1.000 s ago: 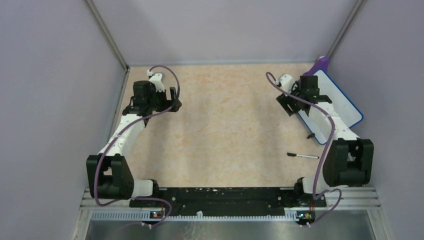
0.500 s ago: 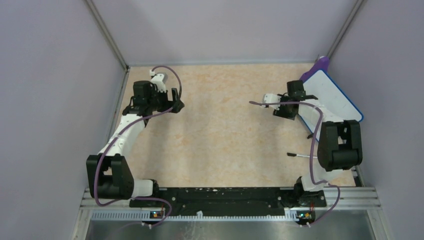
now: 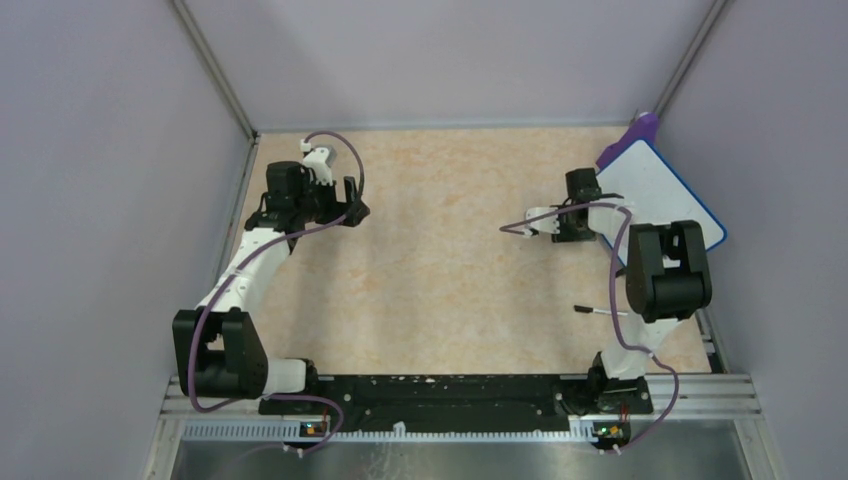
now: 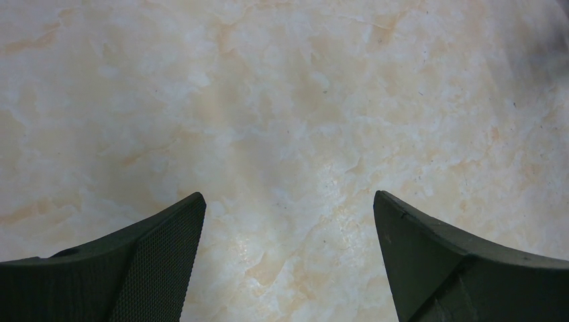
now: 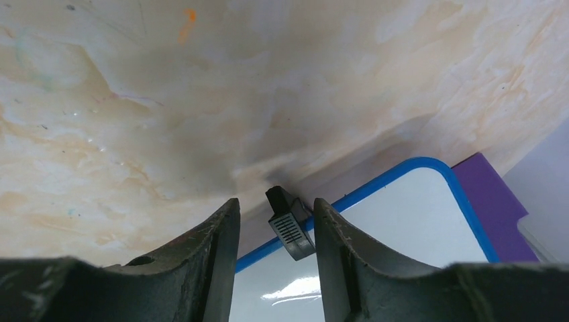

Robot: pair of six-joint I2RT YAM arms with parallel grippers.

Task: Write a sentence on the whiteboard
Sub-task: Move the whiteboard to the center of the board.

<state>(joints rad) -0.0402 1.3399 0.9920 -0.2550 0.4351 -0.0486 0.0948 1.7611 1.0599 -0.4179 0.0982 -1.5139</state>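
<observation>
The whiteboard (image 3: 665, 195) lies tilted at the far right of the table, white with a blue rim. No sentence shows on the part of it that I see. In the right wrist view its blue edge (image 5: 376, 184) crosses behind my fingers, and a small black foot (image 5: 290, 228) on that edge sits between them. My right gripper (image 5: 275, 202) (image 3: 585, 222) straddles this foot, jaws narrowed, with a gap still on the left side. At the far left my left gripper (image 3: 350, 200) (image 4: 288, 201) hangs wide open over bare table.
A black marker pen (image 3: 605, 312) lies on the table near the right arm's base side. A purple scoop-shaped object (image 3: 640, 130) (image 5: 486, 201) sits behind the whiteboard in the far right corner. Grey walls close in both sides.
The right arm has folded in and its gripper has turned onto the whiteboard's left edge, jaws narrowing around the black foot. The left arm has barely moved.
</observation>
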